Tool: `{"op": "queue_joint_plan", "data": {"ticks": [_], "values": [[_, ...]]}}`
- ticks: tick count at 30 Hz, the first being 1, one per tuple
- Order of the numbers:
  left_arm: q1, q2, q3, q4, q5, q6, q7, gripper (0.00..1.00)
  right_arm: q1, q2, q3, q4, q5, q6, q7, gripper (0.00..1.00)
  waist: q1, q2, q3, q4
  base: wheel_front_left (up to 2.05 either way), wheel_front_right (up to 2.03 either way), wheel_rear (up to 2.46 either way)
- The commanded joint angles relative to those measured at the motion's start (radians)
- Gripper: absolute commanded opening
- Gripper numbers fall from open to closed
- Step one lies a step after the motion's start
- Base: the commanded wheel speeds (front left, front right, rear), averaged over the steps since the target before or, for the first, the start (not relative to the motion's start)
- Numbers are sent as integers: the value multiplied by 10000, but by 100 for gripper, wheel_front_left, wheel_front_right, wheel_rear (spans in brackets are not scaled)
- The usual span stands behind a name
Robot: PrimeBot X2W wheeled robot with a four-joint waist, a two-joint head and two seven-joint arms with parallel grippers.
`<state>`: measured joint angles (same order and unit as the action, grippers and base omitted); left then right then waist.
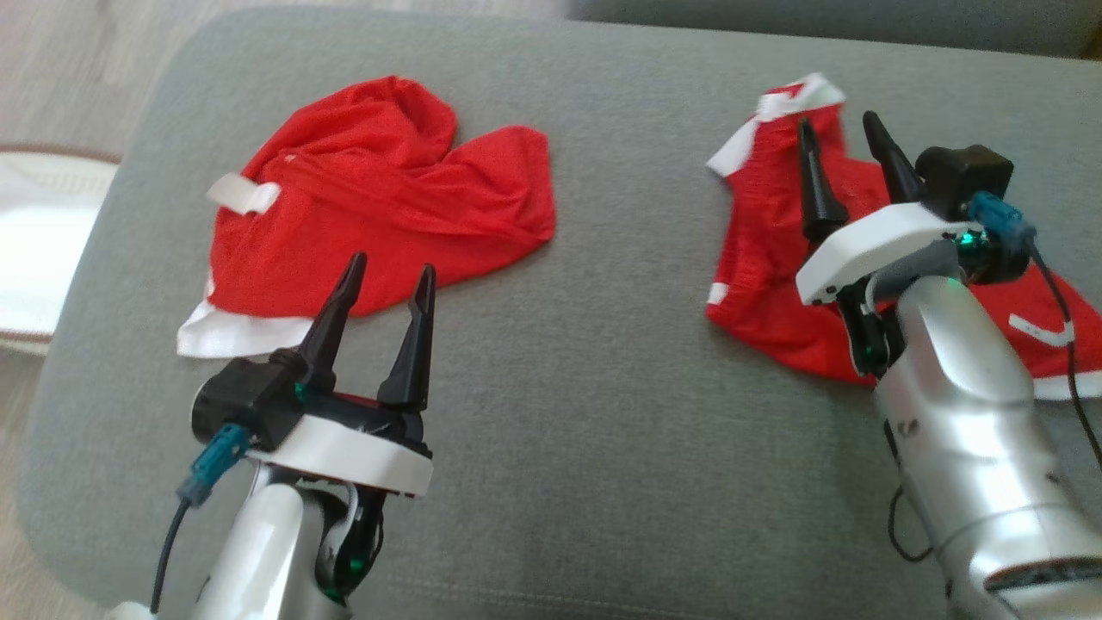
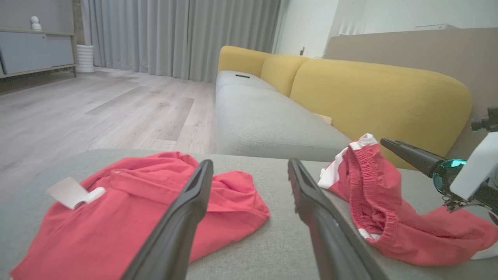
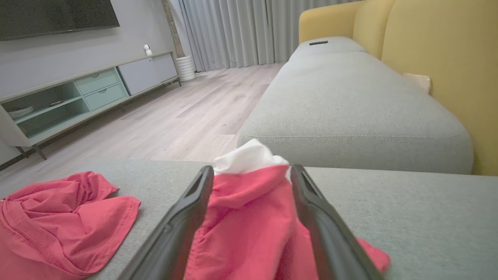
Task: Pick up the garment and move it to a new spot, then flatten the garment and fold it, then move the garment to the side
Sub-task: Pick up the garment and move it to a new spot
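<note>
on the right side of the grey cushion (image 1: pixel 620 362), under the right gripper (image 1: pixel 837 120): crumpled red garment (image 1: pixel 762 258), jaws wide with a cloth ridge between, gripping nothing. looks light, soft, limp, likely to sag and bunch. best pinched at the gathered waistband (image 2: pixel 360 175) or the white trim (image 1: pixel 796 99); needs two holds to spread flat. left gripper (image 1: pixel 392 263) also spread wide, empty, hovering by a second red garment (image 1: pixel 370 207).

A grey sofa seat (image 2: pixel 264 120) with yellow backrests (image 2: pixel 381 97) stands on pale wood floor (image 2: pixel 97 112), grey curtains (image 2: pixel 175 35) and a low cabinet (image 3: pixel 89 89) beyond.
</note>
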<state>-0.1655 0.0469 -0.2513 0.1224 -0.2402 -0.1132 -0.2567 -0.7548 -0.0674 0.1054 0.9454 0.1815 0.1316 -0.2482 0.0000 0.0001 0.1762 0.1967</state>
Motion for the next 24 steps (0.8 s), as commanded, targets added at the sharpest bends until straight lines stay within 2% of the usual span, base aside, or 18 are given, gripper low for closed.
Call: {"op": "queue_joint_plan", "data": {"ticks": [1, 12, 24], "values": [[-176, 34, 319, -353, 36, 29, -51, 100, 182, 172, 216, -457, -117, -9, -132, 100, 0, -1, -164, -205, 0, 0, 0], [168, 34, 318, -400, -15, 80, -51, 100, 2801, 172, -52, -3063, -543, -9, -134, 100, 0, -1, -780, -1082, 0, 0, 0], [464, 34, 261, -441, -19, 73, -51, 100, 5785, 172, -25, -6159, 432, -9, -135, 100, 0, -1, -1041, -1845, 0, 0, 0]]}}
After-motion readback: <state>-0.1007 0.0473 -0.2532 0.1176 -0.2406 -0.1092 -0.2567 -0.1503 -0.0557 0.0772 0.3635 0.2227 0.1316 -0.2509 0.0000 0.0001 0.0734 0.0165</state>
